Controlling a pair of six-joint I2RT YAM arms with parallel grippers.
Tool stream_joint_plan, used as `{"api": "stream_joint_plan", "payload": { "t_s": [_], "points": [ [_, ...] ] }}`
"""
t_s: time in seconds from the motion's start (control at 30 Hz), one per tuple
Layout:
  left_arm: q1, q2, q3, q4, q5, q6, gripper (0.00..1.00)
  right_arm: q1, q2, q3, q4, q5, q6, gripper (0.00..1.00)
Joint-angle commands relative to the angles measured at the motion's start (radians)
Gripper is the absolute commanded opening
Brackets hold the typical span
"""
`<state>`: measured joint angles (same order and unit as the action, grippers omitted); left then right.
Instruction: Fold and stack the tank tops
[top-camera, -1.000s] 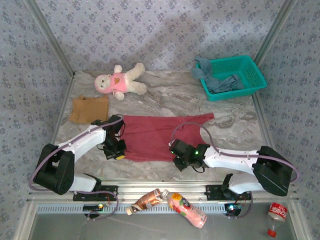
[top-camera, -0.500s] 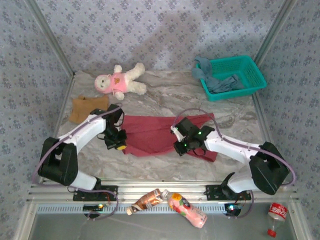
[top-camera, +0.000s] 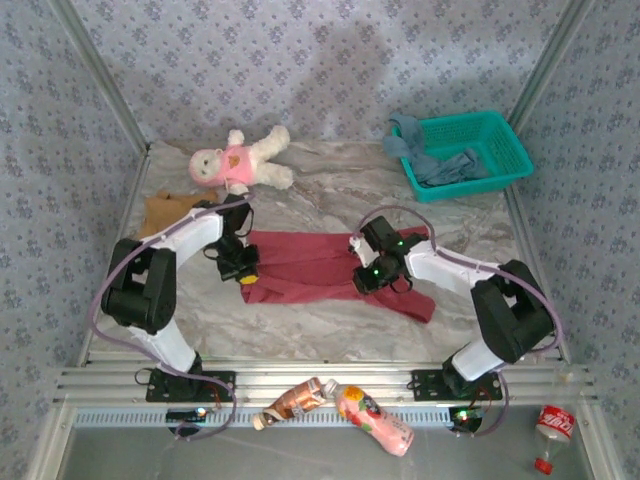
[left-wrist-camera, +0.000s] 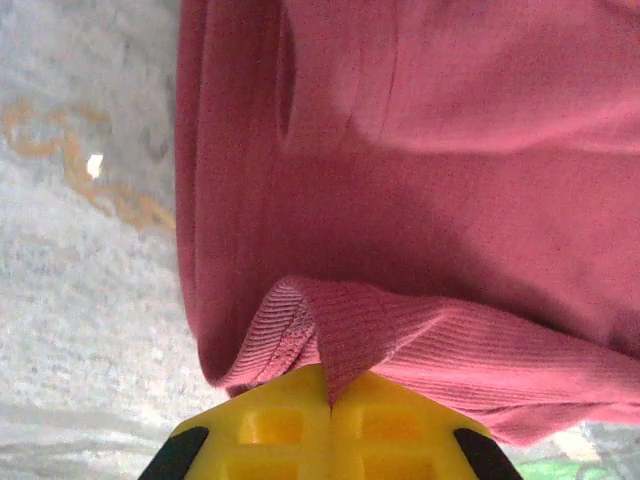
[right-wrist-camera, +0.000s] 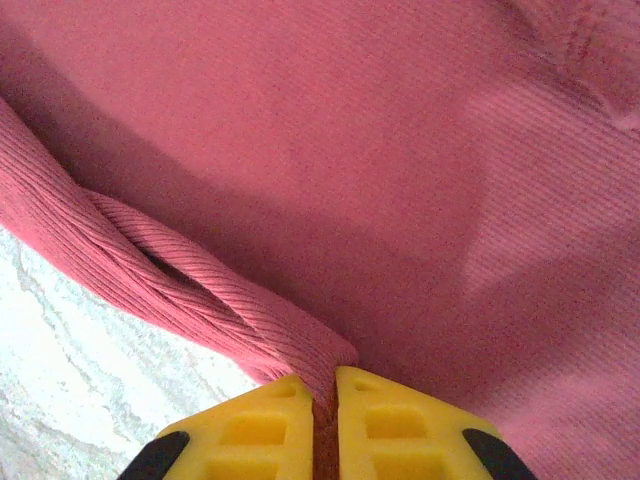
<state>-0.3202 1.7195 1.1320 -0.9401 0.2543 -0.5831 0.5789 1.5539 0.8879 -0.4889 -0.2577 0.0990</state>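
Observation:
The dark red tank top (top-camera: 305, 265) lies doubled over in the middle of the table, one strap end trailing at the right (top-camera: 420, 305). My left gripper (top-camera: 241, 270) is shut on its left hem; in the left wrist view the ribbed red cloth (left-wrist-camera: 450, 200) is pinched between the yellow fingertips of that gripper (left-wrist-camera: 330, 385). My right gripper (top-camera: 372, 277) is shut on a bunched ribbed edge (right-wrist-camera: 200, 290), clamped at the gripper's tips (right-wrist-camera: 325, 390). The tan-brown tank top (top-camera: 160, 210) lies at the far left, partly behind my left arm. The dusty blue tank top (top-camera: 445, 165) sits in the basket, draped over its rim.
The teal basket (top-camera: 510, 150) stands at the back right. A white plush doll in pink (top-camera: 240, 160) lies at the back left. Two bottles (top-camera: 340, 405) lie on the rail between the arm bases, and a third (top-camera: 552, 428) lies at the lower right.
Both grippers have carried the near edge of the red top away from the bases, toward the far edge, laying it over itself. The cloth now covers a narrower band.

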Motion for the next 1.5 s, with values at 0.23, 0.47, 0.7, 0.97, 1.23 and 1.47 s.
{"api": "stream_joint_plan", "payload": {
  "t_s": [0.23, 0.47, 0.7, 0.97, 1.23, 1.47],
  "points": [
    [0.011, 0.103, 0.090, 0.005, -0.040, 0.045, 0.07, -0.062, 0.112, 0.083, 0.045, -0.036, -0.021, 0.16],
    [0.014, 0.094, 0.124, -0.015, -0.061, 0.039, 0.26, -0.073, 0.160, 0.106, 0.074, -0.018, -0.007, 0.20],
    [0.006, -0.022, 0.037, -0.019, -0.017, -0.009, 0.37, -0.081, 0.166, 0.108, 0.096, -0.019, -0.005, 0.19],
    [-0.024, -0.008, -0.030, 0.042, 0.026, -0.046, 0.36, -0.089, 0.039, 0.040, 0.047, 0.000, 0.028, 0.33],
    [-0.056, -0.010, -0.071, 0.040, 0.013, -0.045, 0.33, -0.095, -0.005, -0.020, 0.040, -0.004, 0.054, 0.37],
    [-0.052, 0.009, -0.049, -0.016, -0.070, 0.025, 0.15, -0.080, 0.026, -0.024, 0.057, 0.003, 0.061, 0.38]
  ]
}}
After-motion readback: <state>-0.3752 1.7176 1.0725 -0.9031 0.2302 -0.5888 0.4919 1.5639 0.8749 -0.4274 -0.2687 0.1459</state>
